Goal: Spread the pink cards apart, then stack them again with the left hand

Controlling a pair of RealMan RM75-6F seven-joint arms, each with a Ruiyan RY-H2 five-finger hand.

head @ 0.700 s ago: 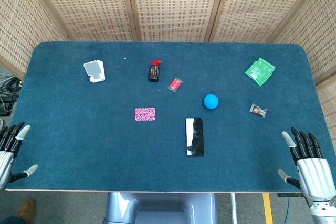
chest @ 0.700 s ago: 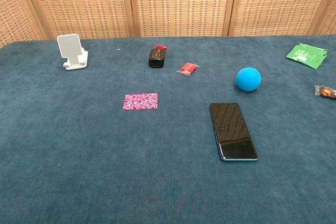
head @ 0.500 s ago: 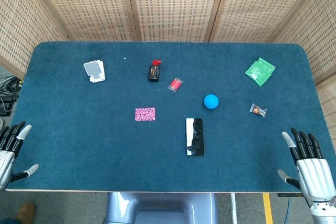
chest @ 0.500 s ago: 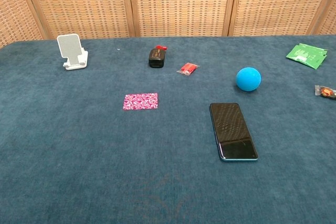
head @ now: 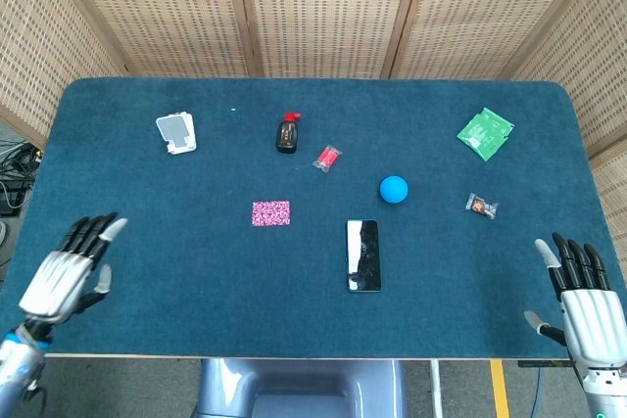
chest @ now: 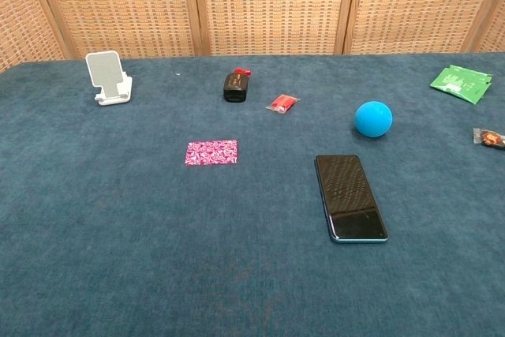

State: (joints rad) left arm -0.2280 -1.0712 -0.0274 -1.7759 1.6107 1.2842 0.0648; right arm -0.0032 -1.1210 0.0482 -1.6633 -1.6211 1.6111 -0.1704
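The pink cards [head: 270, 213] lie as one neat patterned stack flat on the blue table, left of centre; the chest view shows the same pink cards [chest: 211, 152]. My left hand [head: 71, 270] hovers over the table's near left corner, fingers apart and holding nothing, well to the left of and nearer than the cards. My right hand [head: 585, 305] stands open at the near right edge, far from the cards. Neither hand appears in the chest view.
A black phone [head: 362, 255] lies right of the cards, a blue ball [head: 393, 189] beyond it. Farther back are a white phone stand [head: 176, 132], a black and red object [head: 287, 133] and a red wrapper [head: 326, 158]. A green packet [head: 485, 133] and a candy [head: 481, 206] lie at the right.
My left hand has come in from the left edge over the table's near left corner. The right hand has shifted slightly. The cards have not moved.
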